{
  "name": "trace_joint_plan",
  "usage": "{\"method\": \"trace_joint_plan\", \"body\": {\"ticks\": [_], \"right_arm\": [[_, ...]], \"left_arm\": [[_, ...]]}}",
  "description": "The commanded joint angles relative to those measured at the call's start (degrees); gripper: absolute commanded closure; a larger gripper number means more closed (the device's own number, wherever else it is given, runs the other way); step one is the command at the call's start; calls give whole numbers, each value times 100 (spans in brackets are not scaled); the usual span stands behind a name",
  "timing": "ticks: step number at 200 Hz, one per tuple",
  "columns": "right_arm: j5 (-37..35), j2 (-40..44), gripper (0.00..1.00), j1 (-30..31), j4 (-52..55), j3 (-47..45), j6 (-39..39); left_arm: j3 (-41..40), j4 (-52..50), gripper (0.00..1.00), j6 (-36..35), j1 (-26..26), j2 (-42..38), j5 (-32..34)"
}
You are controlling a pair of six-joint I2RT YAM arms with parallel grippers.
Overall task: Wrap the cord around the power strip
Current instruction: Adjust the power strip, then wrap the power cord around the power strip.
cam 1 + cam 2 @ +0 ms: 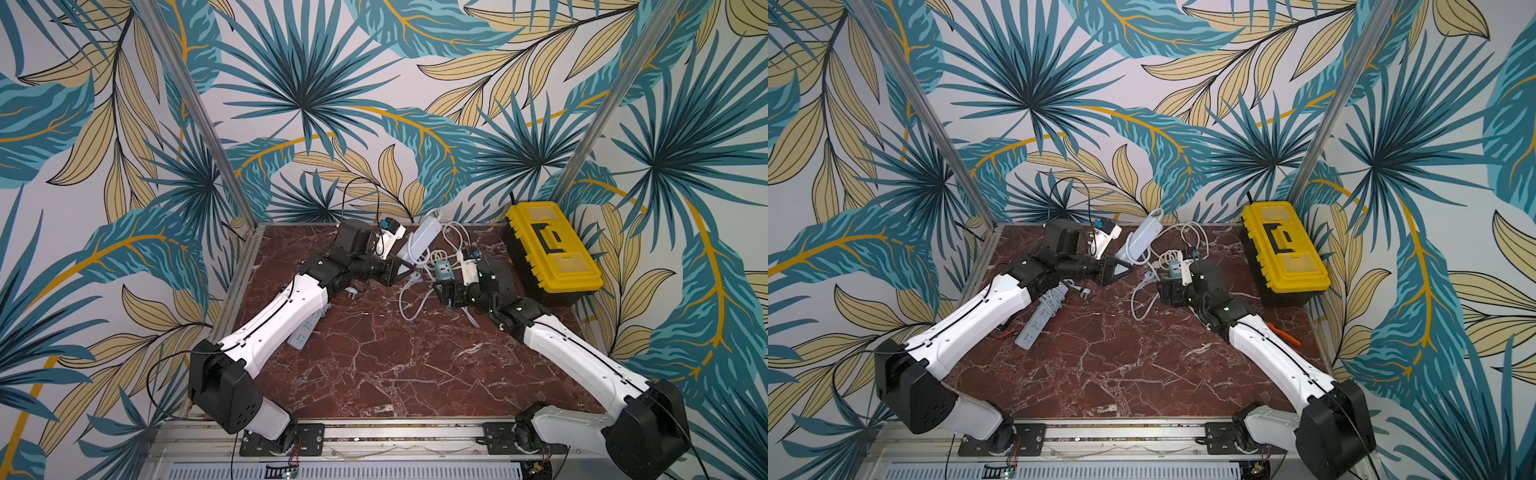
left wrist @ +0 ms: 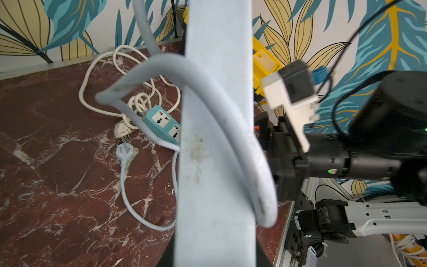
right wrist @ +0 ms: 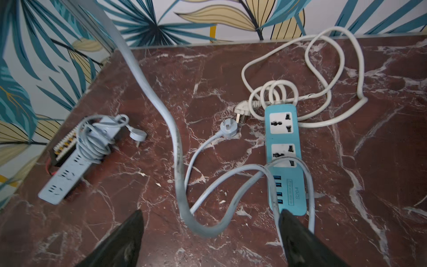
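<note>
Above the table, left pincer clamps power strip; right pincer gapes over cord.

a: how many power strips?
b: three: a pale power strip, a teal power strip and a wrapped power strip.
a: and plugs?
b: three too: a grey plug, a white plug and the wrapped strip's plug.
a: anything else?
b: one yellow toolbox and two arms, left arm and right arm.

Robot lab cell: aluminium frame posts, leaf-print backdrop, marble-look tabletop, yellow toolbox.
</note>
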State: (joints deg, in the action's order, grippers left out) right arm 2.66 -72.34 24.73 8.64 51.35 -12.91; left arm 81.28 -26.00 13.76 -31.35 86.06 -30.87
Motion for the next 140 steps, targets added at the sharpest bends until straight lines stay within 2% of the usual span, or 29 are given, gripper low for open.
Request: {"method": "trace_joint_plan", "body": {"ticks": [1, 12, 20, 41, 51, 69, 82, 109, 125, 140], "right_arm": [[200, -475, 11, 37, -1049, 185, 660], [353, -914, 13, 60, -1287, 384, 682], [261, -1259, 21, 96, -1338, 587, 762], [-462, -1912, 63, 111, -1023, 1090, 901], [-508, -1890, 77, 110, -1030, 1015, 921], [-313, -1484, 90, 178, -1344, 513, 1055], [-344, -1165, 100, 325, -1061, 352, 1362], [-1055, -378, 100, 783, -126, 229, 2238], [-1476, 234, 100, 887, 263, 254, 2630], [-1279, 859, 100, 970, 651, 364, 3205]], "left_arm": [[321, 286, 100, 37, -25, -258, -210], [386, 288, 100, 61, -26, -273, -217], [443, 288, 100, 92, -29, -317, -175], [565, 294, 100, 345, 179, -608, 376], [527, 379, 100, 515, 450, -773, 643], [466, 663, 100, 811, 945, -941, 675], [532, 736, 100, 870, 1119, -913, 692], [688, 613, 100, 352, 1238, -641, 976], [945, -57, 100, -613, 1252, -370, 1567], [1038, -602, 100, -1497, 1229, -61, 2215]]}}
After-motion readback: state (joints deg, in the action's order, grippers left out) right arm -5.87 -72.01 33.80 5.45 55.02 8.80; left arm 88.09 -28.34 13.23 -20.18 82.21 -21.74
